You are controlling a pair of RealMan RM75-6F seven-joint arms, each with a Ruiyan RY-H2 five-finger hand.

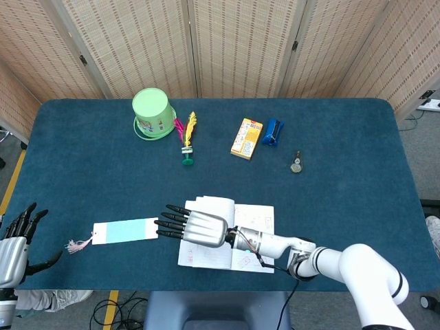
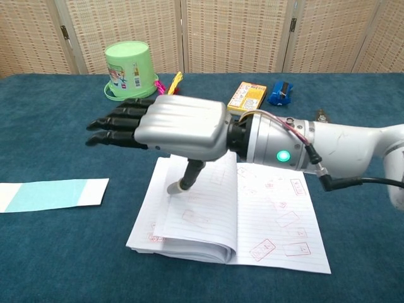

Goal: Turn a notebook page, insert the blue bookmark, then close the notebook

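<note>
A: While stretched out flat over the open white lined notebook (image 2: 252, 214), holding nothing: right hand (image 2: 165, 127), dark fingers (image 2: 117, 123) straight and slightly apart, reaching past the book's left edge. Thumb pointing down onto the turned page (image 2: 201, 208), tip touching the paper.

B: And under that palm?

A: The turned page, lying over the left half, not quite flat, bulging a little near the spine. To the wrist side of the hand, the right-hand page with red stamp marks.

B: Where the fingertips point?

A: Light-blue paper bookmark with white ends (image 1: 125, 231), flat on the dark blue tablecloth (image 1: 344, 172), just beyond the fingertips, apart from them. Pink tassel (image 1: 78, 243) at its far end.

B: Other hand?

A: Left hand (image 1: 16, 242) raised at the table's near left corner, well apart from the bookmark, fingers spread, empty.

B: Beyond the right hand, toward the screens?

A: Upturned green plastic cup (image 1: 152, 113), feathered shuttlecock (image 1: 187, 137), yellow card box (image 1: 247, 137), small blue object (image 1: 273, 132), small metal piece (image 1: 296, 163).
</note>
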